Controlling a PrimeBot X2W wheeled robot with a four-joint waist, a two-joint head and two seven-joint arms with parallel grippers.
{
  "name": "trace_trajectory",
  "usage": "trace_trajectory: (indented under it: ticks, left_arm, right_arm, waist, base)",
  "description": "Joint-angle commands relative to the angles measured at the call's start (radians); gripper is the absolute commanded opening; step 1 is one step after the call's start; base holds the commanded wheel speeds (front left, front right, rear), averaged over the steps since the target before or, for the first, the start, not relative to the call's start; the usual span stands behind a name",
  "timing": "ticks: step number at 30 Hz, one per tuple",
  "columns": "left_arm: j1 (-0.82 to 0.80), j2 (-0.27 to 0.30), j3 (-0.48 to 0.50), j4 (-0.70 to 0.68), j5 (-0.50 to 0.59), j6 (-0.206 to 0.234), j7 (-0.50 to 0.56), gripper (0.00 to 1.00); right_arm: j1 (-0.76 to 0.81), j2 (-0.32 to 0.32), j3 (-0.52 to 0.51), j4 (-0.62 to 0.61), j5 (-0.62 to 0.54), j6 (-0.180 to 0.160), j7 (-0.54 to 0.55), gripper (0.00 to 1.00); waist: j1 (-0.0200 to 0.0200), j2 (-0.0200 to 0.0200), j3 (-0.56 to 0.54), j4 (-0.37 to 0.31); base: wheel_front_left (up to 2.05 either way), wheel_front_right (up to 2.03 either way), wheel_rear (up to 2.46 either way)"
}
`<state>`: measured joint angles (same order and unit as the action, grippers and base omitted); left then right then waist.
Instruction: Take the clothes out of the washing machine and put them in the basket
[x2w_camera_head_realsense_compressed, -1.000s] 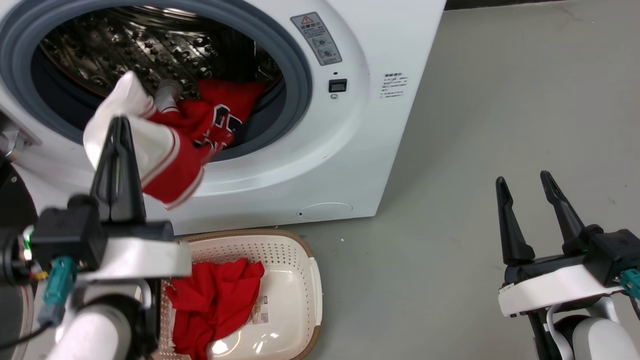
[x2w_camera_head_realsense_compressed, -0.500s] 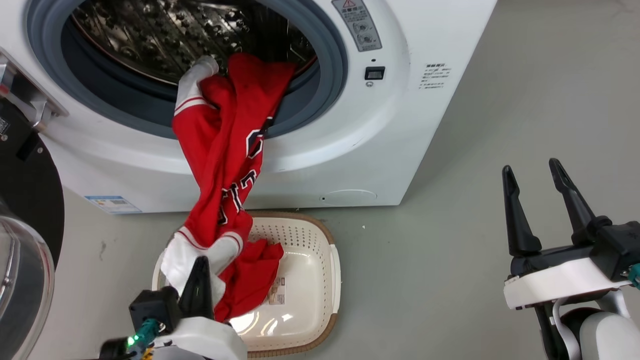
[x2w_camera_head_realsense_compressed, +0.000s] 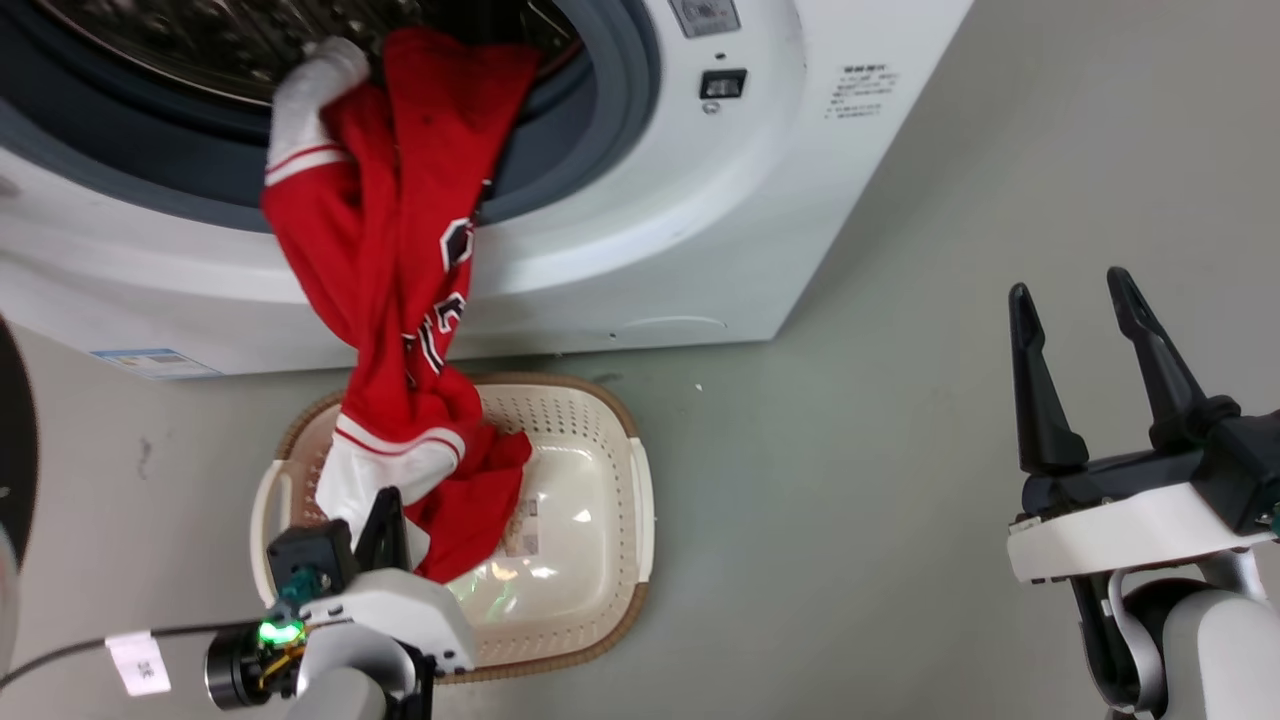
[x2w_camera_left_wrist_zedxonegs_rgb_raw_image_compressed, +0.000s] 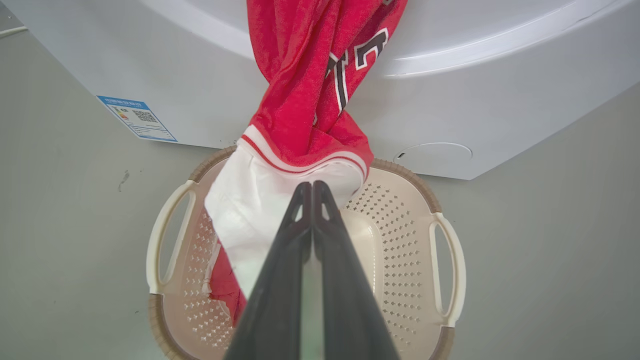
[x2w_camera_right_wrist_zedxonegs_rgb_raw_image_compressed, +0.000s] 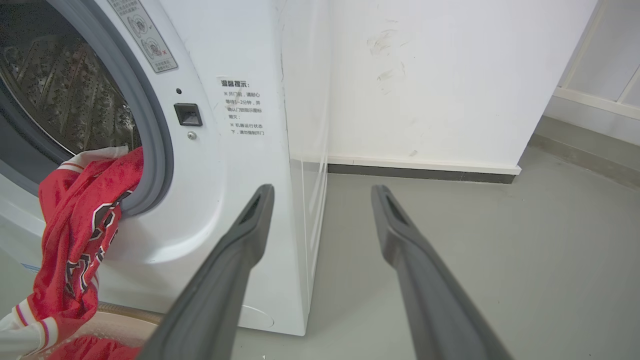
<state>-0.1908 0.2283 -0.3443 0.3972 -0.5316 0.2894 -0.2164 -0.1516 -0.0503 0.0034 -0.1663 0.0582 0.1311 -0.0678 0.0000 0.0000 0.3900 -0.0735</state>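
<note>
The large white washing machine (x2w_camera_head_realsense_compressed: 720, 220) stands just behind the cream perforated plastic basket (x2w_camera_head_realsense_compressed: 640, 500), and 1 red-and-white fabric garment (x2w_camera_head_realsense_compressed: 385, 270) hangs lengthwise from the porthole rim (x2w_camera_head_realsense_compressed: 625, 120) down into it, its white lower end pinched by the left gripper (x2w_camera_left_wrist_zedxonegs_rgb_raw_image_compressed: 311, 186); the right gripper (x2w_camera_head_realsense_compressed: 1068, 282), spread, is farther off.

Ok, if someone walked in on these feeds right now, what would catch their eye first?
The red-and-white garment, strung from the porthole of the washing machine down to the basket on the floor. Its white end is pinched in the shut left gripper above the basket, where a plain red garment already lies. The right gripper hangs open, off to the right.
</note>
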Motion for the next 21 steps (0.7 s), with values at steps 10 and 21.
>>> trace_trajectory:
  ticks: [10,21]
  left_arm:
    - [-0.255,0.028,0.03,0.341,-0.008,-0.081,-0.03,0.0]
    - [-0.408,0.063,0.061,0.563,-0.025,-0.135,-0.043,0.0]
  right_arm:
    - [-0.072,0.0,0.026,0.037,0.039,-0.001,-0.055,1.0]
    - [-0.109,0.0,0.044,0.075,0.046,-0.001,-0.1,1.0]
  waist:
    - [0.0,0.0,0.161,-0.124]
    - [0.0,0.0,0.227,-0.18]
  base:
    - [0.0,0.0,0.0]
    - [0.0,0.0,0.0]
